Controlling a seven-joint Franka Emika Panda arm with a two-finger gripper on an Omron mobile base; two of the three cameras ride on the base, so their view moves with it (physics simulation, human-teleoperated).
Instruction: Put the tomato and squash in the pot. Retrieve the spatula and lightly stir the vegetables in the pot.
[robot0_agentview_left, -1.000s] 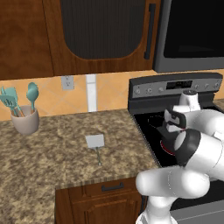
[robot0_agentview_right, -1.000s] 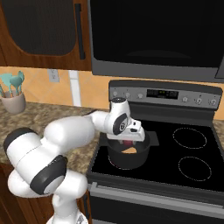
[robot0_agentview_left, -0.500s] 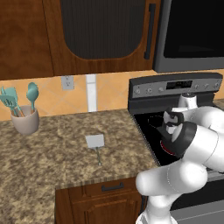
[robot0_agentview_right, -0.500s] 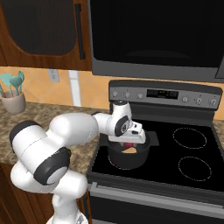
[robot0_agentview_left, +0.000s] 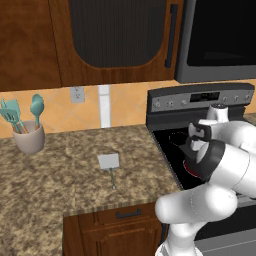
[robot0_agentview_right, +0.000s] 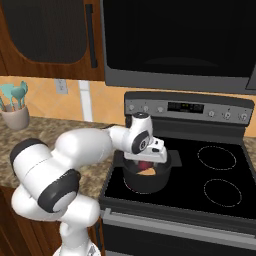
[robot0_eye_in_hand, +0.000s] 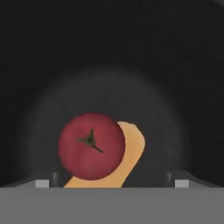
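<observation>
The tomato (robot0_eye_in_hand: 92, 146) lies in the lower middle of the hand view, stem side facing the camera, free of any grip and resting against the squash (robot0_eye_in_hand: 127, 157), whose tan body reaches from beneath it toward the lower right; both sit on the dark floor of the pot (robot0_eye_in_hand: 113, 65). In the right base view the pot (robot0_agentview_right: 146, 181) stands at the centre of the frame on the front left burner of the stove (robot0_agentview_right: 220, 170), with a red spot and a wedge of orange visible inside it, so the loading part of the task looks done. The tool (robot0_agentview_right: 146, 160) hangs just above the pot's mouth with its jaws spread wide and nothing between them; in the hand view its tips sit near the two lower corners, well apart from the tomato. The step in hand, as I judge it, is fetching the spatula (robot0_agentview_left: 109, 163), which lies flat on the tabletop (robot0_agentview_left: 60, 200) at the centre left of the left base view, blade toward the wall and thin handle pointing at the front edge. To do this well, the tool should lift straight up clear of the rim before swinging over, then come down on the thin handle rather than the blade, square across it, so the blade hangs steady for stirring. A pale cup (robot0_agentview_left: 29, 139) at the left edge holds teal utensils (robot0_agentview_left: 20, 112), which are not the ones wanted.
</observation>
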